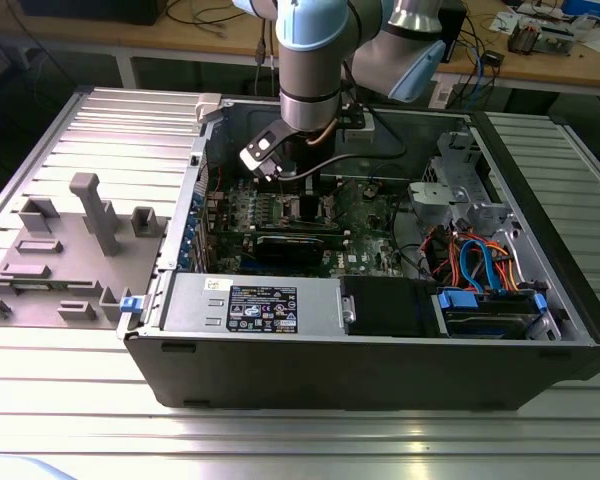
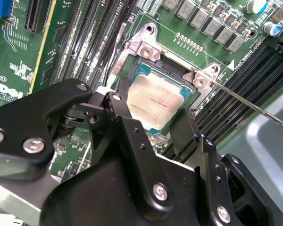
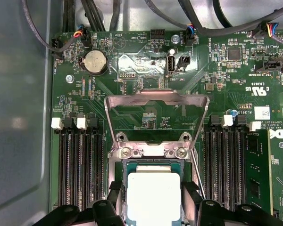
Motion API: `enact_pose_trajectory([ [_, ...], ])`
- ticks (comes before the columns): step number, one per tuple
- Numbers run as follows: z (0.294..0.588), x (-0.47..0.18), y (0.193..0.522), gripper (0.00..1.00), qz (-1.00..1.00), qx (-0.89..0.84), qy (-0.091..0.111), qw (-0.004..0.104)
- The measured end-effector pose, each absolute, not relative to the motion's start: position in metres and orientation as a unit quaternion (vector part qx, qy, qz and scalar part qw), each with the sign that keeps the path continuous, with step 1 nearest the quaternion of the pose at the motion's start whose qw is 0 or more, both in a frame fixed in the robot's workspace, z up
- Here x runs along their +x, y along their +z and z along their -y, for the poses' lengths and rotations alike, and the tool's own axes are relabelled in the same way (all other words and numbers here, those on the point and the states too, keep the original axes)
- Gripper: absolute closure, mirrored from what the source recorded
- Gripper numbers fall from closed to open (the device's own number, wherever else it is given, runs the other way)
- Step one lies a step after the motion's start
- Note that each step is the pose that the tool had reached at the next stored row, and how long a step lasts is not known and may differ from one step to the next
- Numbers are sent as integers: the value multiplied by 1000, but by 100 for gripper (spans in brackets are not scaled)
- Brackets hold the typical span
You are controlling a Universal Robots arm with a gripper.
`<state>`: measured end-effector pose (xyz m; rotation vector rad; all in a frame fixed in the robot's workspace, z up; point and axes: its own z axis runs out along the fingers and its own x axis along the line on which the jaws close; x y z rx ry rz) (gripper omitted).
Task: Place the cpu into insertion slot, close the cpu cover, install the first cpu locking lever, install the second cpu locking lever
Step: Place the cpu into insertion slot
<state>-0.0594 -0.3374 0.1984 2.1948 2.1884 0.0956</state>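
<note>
The cpu (image 3: 153, 197) (image 2: 158, 106), pale silver and square, lies in the insertion slot (image 3: 151, 151) on the green motherboard (image 1: 280, 215). My gripper (image 2: 151, 108) (image 3: 153, 188) reaches down into the case (image 1: 302, 185). Its black fingers (image 2: 121, 92) stand on two opposite sides of the chip and seem to touch its edges. The cpu cover (image 3: 155, 97), a grey metal frame with a wide window, stands swung up off the slot beyond the chip. A thin wire locking lever (image 2: 254, 106) (image 3: 196, 174) runs free beside the slot.
The open computer case (image 1: 380, 370) lies on a ribbed metal table. Black memory slots (image 3: 80, 165) flank the slot on both sides. A power supply (image 1: 260, 305) and a drive bay with blue and orange cables (image 1: 480, 270) sit nearby. A grey fixture (image 1: 70, 250) lies at the exterior view's left.
</note>
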Motion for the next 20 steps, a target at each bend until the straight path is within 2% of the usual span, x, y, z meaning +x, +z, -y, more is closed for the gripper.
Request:
enact_pose_trajectory([
  [8,337,-59,206,38,-705,708,31,19],
  [11,337,-59,213,40,-705,708,27,15],
  [14,337,-58,215,59,-705,708,22,10],
  [19,337,-58,215,89,-705,708,22,10],
  [20,337,-58,215,89,-705,708,22,10],
])
